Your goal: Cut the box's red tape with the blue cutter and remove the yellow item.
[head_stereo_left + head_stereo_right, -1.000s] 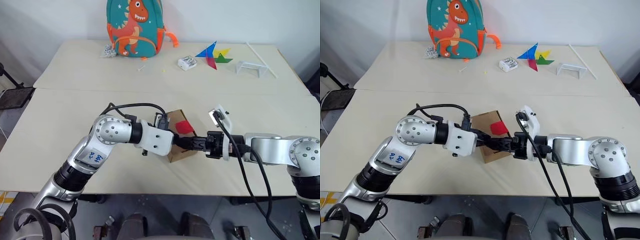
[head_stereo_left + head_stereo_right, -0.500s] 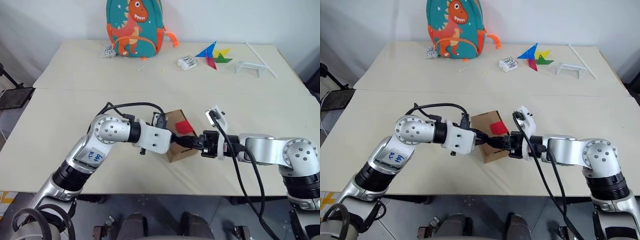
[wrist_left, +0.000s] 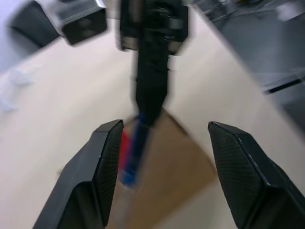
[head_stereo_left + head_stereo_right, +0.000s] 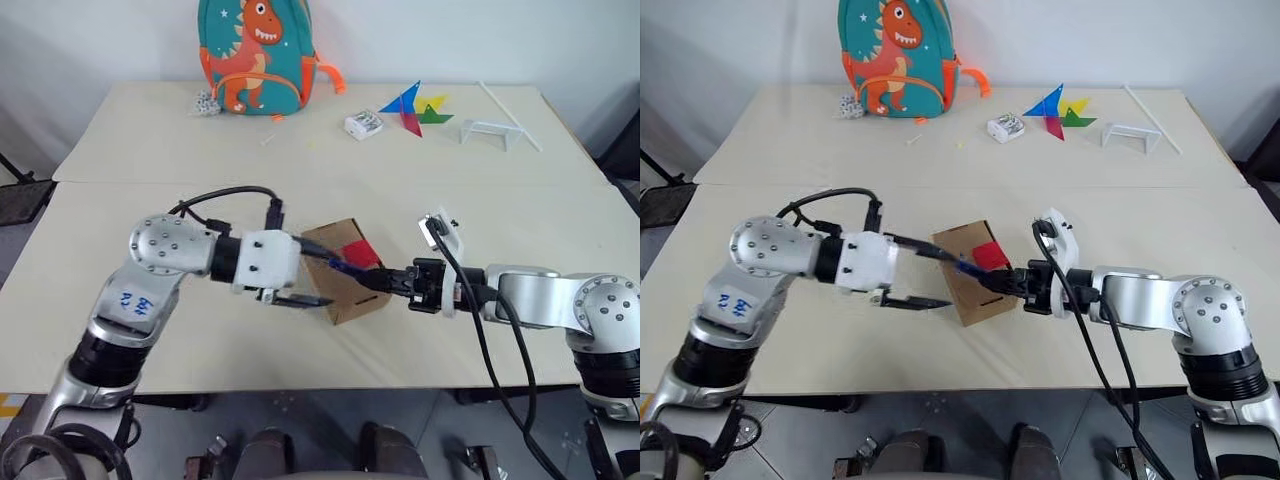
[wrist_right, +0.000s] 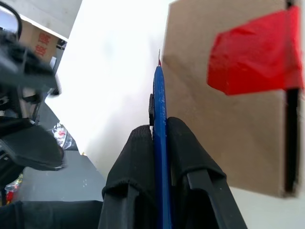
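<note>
Brown carton: we take the box (image 4: 345, 275) as our landmark; it sits on the near cream table (image 4: 120, 240), roughly midway between our two arms, one corner turned toward us.
Red tape: we see the red tape (image 4: 361, 252) as a bright patch on the box's top face, toward its far right edge; in the right wrist view it shows as a creased red strip (image 5: 252, 55) running to the box's edge.
Blue cutter: we see the blue cutter (image 5: 159, 143) clamped between the two black fingers (image 5: 131, 181) of our right gripper (image 4: 385, 279), its tip reaching over the box's top face, just beside the tape.
Right gripper: we hold it pressed tight on the cutter's shaft, at the box's right side and pointing across it.
Left gripper: we keep the left gripper (image 4: 308, 278) at the box's left side, its fingers (image 3: 107, 162) spread wide with nothing between them; one finger lies above the box's left corner, the other in front of the box's near left edge.
Yellow item: we cannot make out the yellow item anywhere around the box.
Beyond the box: on the far table we see a dinosaur backpack (image 4: 260, 55), a paper pinwheel (image 4: 410, 105), a small white packet (image 4: 363, 124) and a clear stand (image 4: 490, 131), all well apart from the box.
</note>
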Controlling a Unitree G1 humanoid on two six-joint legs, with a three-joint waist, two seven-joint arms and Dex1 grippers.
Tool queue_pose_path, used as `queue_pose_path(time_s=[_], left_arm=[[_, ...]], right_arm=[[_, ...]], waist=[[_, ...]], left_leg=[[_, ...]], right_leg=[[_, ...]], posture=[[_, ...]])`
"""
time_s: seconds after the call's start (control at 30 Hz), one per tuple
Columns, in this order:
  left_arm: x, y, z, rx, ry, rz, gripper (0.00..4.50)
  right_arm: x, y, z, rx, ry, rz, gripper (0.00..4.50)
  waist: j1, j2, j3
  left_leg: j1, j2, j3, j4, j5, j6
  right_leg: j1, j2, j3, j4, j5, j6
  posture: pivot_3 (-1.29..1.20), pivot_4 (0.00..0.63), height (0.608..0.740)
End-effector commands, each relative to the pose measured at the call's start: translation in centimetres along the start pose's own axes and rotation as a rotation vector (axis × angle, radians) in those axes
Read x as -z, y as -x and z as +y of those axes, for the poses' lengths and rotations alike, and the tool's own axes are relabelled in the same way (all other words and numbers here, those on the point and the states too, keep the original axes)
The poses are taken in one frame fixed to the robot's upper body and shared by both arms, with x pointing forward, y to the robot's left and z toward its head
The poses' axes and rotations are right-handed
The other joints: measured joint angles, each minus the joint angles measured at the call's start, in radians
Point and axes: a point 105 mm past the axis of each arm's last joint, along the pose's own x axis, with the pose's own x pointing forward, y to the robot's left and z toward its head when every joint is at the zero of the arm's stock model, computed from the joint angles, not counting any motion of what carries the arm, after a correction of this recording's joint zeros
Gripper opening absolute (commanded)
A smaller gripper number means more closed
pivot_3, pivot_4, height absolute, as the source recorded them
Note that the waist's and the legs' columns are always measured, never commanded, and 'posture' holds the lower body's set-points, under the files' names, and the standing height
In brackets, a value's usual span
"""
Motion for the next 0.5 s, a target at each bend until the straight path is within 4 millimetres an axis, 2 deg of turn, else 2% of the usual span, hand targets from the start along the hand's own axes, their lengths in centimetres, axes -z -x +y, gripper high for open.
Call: queue_pose_path(time_s=[0.03,0.13,0.23,0.3,0.4,0.5], left_arm=[[-0.6,2.3,-0.4,-0.011,0.046,-0.012,2.99],[0.2,4.3,-0.6,-0.044,0.194,0.005,2.99],[2.0,7.3,0.2,-0.165,0.353,0.016,2.99],[2.8,8.5,1.3,-0.271,0.416,-0.013,2.99],[4.0,9.2,1.8,-0.342,0.491,-0.044,2.99],[5.7,8.9,1.3,-0.351,0.548,-0.037,2.99]], right_arm=[[-0.5,0.9,1.1,-0.041,0.043,-0.026,0.13],[-0.7,1.5,1.5,-0.067,0.058,-0.043,0.13],[-1.0,2.6,2.4,-0.114,0.097,-0.069,0.13],[-1.1,3.5,2.7,-0.119,0.125,-0.081,0.13],[-0.7,5.1,2.6,-0.073,0.18,-0.053,0.13],[-1.0,6.4,2.8,-0.029,0.226,-0.07,0.13]], waist=[[0.0,0.0,0.0],[0.0,0.0,0.0],[0.002,0.0,0.0],[0.006,0.0,0.0],[0.007,0.0,0.0],[0.003,0.0,0.001]], left_leg=[[0.0,0.0,0.0,0.0,0.0,0.0],[0.0,0.0,0.0,0.0,0.0,0.0],[0.0,0.0,0.0,0.0,0.0,0.0],[0.0,0.0,0.0,0.0,0.0,0.0],[-0.001,0.0,0.0,0.0,0.0,0.0],[0.0,-0.001,0.0,-0.001,0.0,0.0]], right_leg=[[0.0,0.0,0.0,0.0,0.0,0.0],[0.0,0.0,0.0,0.0,0.0,0.0],[0.0,0.0,0.0,0.0,0.0,0.0],[0.0,0.0,0.0,0.0,0.0,0.0],[0.0,0.0,0.001,-0.001,0.0,0.0],[0.0,0.0,0.001,-0.001,0.0,0.0]], posture=[[0.0,0.15,0.74],[0.0,0.15,0.74],[0.0,0.15,0.74],[0.0,0.15,0.74],[0.0,0.15,0.74],[0.0,0.15,0.74]])
